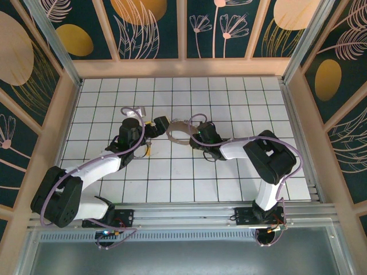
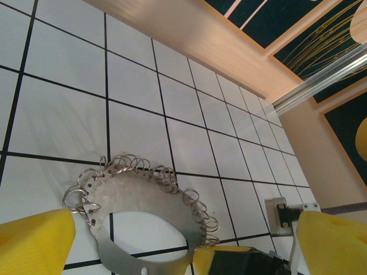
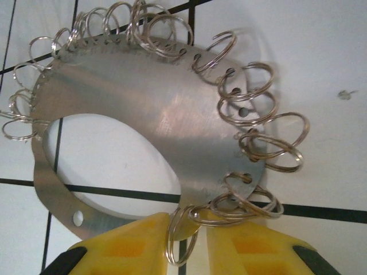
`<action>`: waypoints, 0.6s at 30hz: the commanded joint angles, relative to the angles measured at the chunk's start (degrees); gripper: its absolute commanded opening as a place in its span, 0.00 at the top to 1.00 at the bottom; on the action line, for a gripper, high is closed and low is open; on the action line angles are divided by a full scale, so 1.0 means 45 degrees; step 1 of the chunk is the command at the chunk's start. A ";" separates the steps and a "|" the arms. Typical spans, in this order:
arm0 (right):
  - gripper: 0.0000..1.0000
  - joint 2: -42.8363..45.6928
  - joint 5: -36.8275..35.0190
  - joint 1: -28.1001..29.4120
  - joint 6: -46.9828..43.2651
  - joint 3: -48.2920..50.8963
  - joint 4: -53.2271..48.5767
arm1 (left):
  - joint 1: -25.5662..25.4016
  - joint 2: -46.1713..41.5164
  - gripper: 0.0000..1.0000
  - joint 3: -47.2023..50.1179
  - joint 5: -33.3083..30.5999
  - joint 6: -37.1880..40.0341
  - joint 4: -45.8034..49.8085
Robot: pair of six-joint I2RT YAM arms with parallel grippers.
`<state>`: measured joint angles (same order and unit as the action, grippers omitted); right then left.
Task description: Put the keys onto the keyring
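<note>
White tiled table (image 1: 229,189), black grid lines. Wooden frame (image 1: 183,67) along far edge, sides. Dark teal wall panels (image 1: 152,28), gold, pink plant motifs. Metal rail (image 1: 183,213) at near edge.

Keyring (image 3: 143,114) rim behind yellow fingers (image 3: 123,247)

Brushed, dull-shiny metal keyring (image 3: 143,103) with glossy wire loops (image 3: 269,146); smooth white tiled table (image 3: 321,51)

From high above and behind, looking down on the whole tiled table (image 1: 172,177); from the left wrist, low and close, facing across tiles toward the wall (image 2: 229,51); from the right wrist, very near, almost straight down; shared by all: the keyring (image 1: 179,133).
</note>
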<state>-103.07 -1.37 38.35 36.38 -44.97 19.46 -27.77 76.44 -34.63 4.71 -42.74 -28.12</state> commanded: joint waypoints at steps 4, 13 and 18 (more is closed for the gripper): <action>0.81 -0.0254 -0.0397 -0.0104 -0.0096 -0.0377 -0.0263 | -0.0099 0.0212 0.02 -0.0307 0.0242 0.0141 -0.0535; 1.00 -0.0175 -0.0168 -0.0123 -0.0345 -0.0414 -0.0280 | -0.0103 0.0351 0.01 -0.0331 0.0267 0.0113 -0.0645; 1.00 0.0329 0.0047 -0.0216 -0.1227 -0.0539 -0.0457 | -0.0099 0.0233 0.01 -0.0595 -0.0459 -0.0063 -0.0161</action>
<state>-103.31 -1.48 37.91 34.06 -45.71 19.03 -27.79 77.43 -34.85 5.10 -42.76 -28.45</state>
